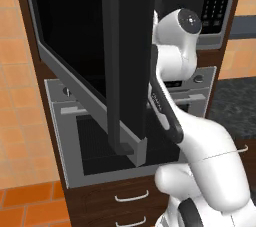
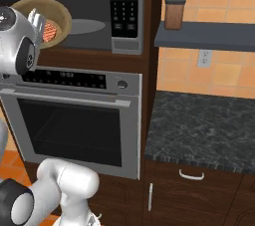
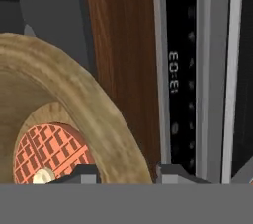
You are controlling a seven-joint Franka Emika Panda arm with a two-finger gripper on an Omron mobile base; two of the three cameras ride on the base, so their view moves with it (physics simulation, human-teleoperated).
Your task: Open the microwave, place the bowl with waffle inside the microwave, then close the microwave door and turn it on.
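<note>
Step in hand: we judge the door stage done; the microwave door (image 1: 95, 46) stands swung wide, and we are carrying the bowl (image 2: 47, 18) toward the dark cavity of the microwave (image 2: 84, 16).
Bowl position: in the right base view it hangs at the cavity mouth, above the oven (image 2: 74, 120), tipped toward the camera so the waffle (image 2: 50, 31) shows inside.
Gripper: in the hand view one dark finger tip (image 3: 79, 172) sits inside the tan rim and the other outside, so the gripper (image 3: 126, 174) looks clamped on the bowl's wall.
Handling: we expect a stiff, light, shallow bowl that will not give under the pinch; its smooth rim may slip or pivot about a one-sided hold.
Contents: the waffle lies loose, so we think the tilt could slide it out.
Where to hold: the rim is the sensible purchase, as now; we would level the bowl before setting it down.
Left to do: set the bowl in, shut the door, press the keypad (image 2: 123, 3).
</note>
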